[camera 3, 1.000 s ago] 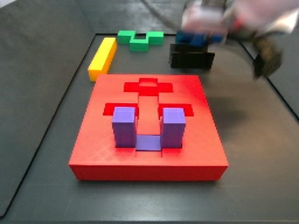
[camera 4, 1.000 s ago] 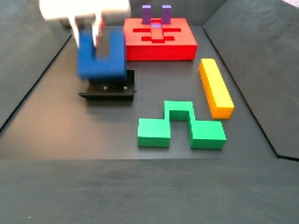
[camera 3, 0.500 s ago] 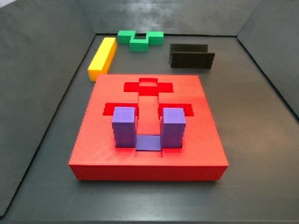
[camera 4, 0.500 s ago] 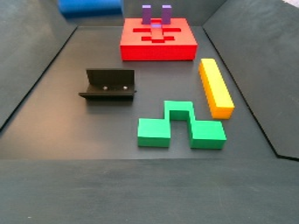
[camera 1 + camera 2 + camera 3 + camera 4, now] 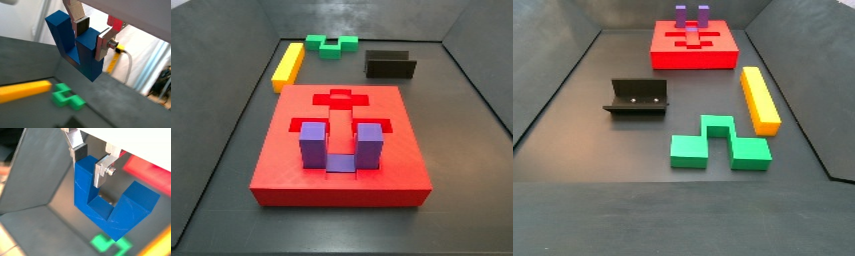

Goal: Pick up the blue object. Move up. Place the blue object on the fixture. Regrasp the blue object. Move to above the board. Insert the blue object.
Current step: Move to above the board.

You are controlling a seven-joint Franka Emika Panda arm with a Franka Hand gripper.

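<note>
Gripper [image 5: 91,31] clamps one prong of the blue object [image 5: 107,203] — high, outside both side views. Misaligned prongs could jam on the board [image 5: 341,150] — the hold looks off-centre.

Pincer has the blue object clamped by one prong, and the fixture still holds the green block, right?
Not quite: in both side views the fixture is empty; the green block lies on the floor. The pincer does clamp one prong of the blue object, per the wrist views.

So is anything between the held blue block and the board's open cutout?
Nothing visible. The pincer holds the blue object high, out of both side views. The board's cross-shaped cutout lies open; the purple block sits nearer the front edge.
</note>
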